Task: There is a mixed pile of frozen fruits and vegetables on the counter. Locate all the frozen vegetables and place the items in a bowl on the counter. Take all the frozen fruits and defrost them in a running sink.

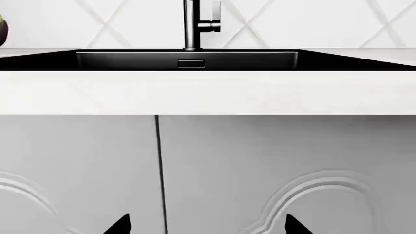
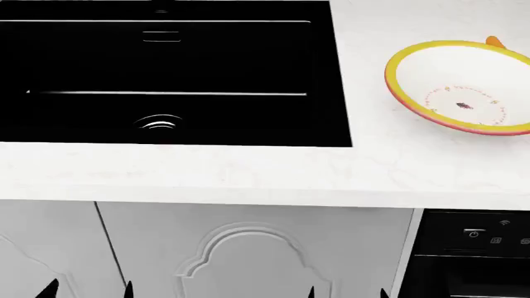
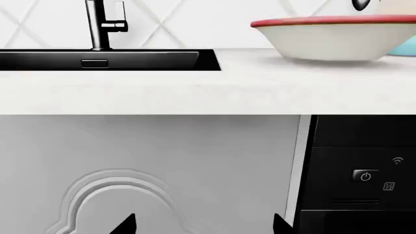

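The black sink (image 2: 166,74) is set into the white counter (image 2: 248,174) at the left, its faucet (image 1: 192,24) behind it. To the right on the counter stands the bowl (image 2: 414,74), white with a yellow rim and nothing in it. A small orange piece (image 2: 494,41) of the frozen vegetables peeks out behind its far rim. The frozen fruits are out of view. My left gripper (image 2: 89,290) and right gripper (image 2: 348,292) hang below the counter's edge in front of the cabinet doors. Both are open and hold nothing.
Grey panelled cabinet doors (image 2: 240,254) run under the counter. A black oven panel (image 3: 364,175) with a power button sits right of them, under the bowl (image 3: 338,39). A dark, greenish thing (image 1: 2,29) shows at the left wrist view's edge; I cannot tell what it is.
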`<state>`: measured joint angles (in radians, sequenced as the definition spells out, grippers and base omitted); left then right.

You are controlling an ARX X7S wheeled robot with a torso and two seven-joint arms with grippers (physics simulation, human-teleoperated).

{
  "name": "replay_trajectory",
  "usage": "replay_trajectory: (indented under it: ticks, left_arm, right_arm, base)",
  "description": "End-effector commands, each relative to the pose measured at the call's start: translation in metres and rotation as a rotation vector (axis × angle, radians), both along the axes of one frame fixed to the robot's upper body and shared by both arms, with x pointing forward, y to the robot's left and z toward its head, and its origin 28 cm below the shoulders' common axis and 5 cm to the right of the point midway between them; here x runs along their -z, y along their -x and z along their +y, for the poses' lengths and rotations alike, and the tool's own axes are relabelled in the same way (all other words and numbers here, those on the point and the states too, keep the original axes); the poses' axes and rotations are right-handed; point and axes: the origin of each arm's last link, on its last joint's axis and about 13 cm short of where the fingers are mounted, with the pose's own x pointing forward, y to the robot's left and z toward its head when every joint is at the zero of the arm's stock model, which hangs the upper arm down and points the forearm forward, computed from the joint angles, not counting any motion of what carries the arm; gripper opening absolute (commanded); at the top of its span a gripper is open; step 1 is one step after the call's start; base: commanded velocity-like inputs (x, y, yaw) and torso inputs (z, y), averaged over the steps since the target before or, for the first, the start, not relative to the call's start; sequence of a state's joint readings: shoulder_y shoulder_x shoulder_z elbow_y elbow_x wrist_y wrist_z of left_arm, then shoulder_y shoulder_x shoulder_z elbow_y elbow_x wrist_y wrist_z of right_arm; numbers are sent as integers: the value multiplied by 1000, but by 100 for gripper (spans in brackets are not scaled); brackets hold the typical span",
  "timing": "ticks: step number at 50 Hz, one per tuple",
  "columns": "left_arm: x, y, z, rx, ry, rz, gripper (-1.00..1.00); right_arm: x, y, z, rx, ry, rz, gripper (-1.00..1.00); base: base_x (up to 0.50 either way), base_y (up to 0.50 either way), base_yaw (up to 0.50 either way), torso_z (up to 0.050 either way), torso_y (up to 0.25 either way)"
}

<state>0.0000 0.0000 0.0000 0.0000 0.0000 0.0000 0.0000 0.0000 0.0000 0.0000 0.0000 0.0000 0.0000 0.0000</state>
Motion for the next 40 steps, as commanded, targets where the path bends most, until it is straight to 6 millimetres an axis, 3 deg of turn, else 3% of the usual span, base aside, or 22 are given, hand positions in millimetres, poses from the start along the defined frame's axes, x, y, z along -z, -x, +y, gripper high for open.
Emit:
replay_trajectory:
  ticks: [1, 15, 28, 40]
  left_arm:
    - [1, 0, 3, -10, 0, 0, 100]
    - [0, -1, -3, 21, -40, 36, 100]
    - [0, 4, 5, -11, -29, 11, 100]
    - [-3, 2, 4, -9, -50, -28, 100]
  right_arm:
    - [2, -1, 0, 0, 0, 0, 100]
    - [-3, -1, 1, -3, 13, -16, 100]
    - [-6, -2, 1, 4, 24, -26, 100]
    - [-5, 2, 1, 8, 38, -29, 100]
  base:
    - [0, 0, 0, 0, 0]
    - [0, 0, 0, 0, 0]
    - [0, 0, 0, 0, 0]
    - [0, 0, 0, 50, 0]
